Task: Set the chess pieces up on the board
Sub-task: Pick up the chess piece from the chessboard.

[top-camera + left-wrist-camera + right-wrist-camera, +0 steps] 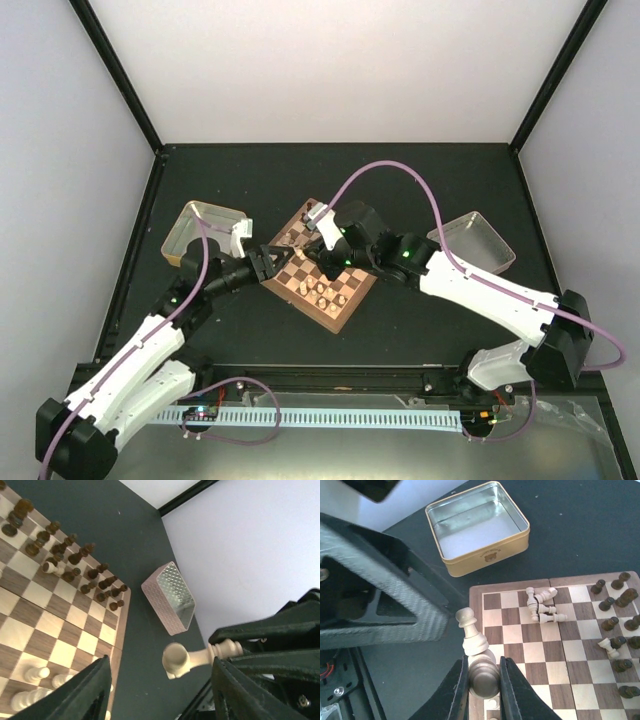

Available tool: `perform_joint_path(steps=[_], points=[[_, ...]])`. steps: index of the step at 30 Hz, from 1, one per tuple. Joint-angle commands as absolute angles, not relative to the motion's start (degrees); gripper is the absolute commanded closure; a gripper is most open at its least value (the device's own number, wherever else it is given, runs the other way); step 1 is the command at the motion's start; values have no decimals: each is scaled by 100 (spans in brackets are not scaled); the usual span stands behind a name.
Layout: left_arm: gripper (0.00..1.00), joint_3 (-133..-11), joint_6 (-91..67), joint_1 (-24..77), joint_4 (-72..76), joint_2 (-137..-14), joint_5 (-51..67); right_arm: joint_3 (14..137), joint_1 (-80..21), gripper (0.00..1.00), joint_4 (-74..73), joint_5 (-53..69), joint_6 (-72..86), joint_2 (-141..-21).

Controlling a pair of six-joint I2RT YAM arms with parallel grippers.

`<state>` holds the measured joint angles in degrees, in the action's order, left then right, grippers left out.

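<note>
Within right claw (483, 669) — rounded, brownish chess piece (484, 680), perhaps shadowed.

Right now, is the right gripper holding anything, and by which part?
Yes. The right gripper is closed on a pale chess piece, pinching it at its wide base, with the head sticking out ahead.

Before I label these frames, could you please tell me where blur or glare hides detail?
Left wrist: the pale piece inside the left gripper is smeared, the board sharp. Right wrist: the held piece in the right gripper is soft; the tin floor glares. Top external: evenly lit, chess pieces tiny.
</note>
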<state>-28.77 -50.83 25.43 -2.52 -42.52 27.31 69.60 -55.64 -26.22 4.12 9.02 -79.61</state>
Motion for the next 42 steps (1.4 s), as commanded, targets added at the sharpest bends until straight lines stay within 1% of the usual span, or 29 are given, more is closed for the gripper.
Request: perform_joint_path(steps=[1,3,8,10,12,16,19,26,31,35,39,42], points=[[47,-3001,-5267,2375,245,-4408,3368,6876,-5577,94,-2647,778,687,-7777],[52,-2957,-5342,2344,366,-4434,3468,6881,-5581,94,-2670,811,661,-7755],[57,-2735,-5646,2307,955,-4472,3709,6890,-5581,95,-2672,881,650,-7726],[61,-2701,-5705,2298,1059,-4507,3812,6894,-5581,95,-2657,879,659,-7718],[65,-2706,-5716,2290,1094,-4524,3922,6899,-5581,95,-2641,852,686,-7709],[67,-2733,-5636,2282,952,-4550,4004,6904,-5581,95,-2596,826,741,-7690],[72,-2733,-5564,2269,879,-4569,4040,6901,-5581,95,-2584,801,780,-7684],[97,-3005,-4881,2268,340,-4635,3806,6865,-5583,96,-2575,656,854,-7672],[98,-3128,-4199,2268,-363,-4511,3088,6738,-5576,96,-2608,-47,1059,-7613],[98,-3136,-3710,2283,-917,-4430,2261,6634,-5569,96,-2818,-1174,1462,-7563],[98,-3259,-3448,2382,-1314,-4720,1629,6503,-5564,96,-3069,-2016,1959,-7548],[97,-3376,-3264,2674,-1391,-5101,975,6346,-5559,96,-3116,-2301,2292,-7484]])
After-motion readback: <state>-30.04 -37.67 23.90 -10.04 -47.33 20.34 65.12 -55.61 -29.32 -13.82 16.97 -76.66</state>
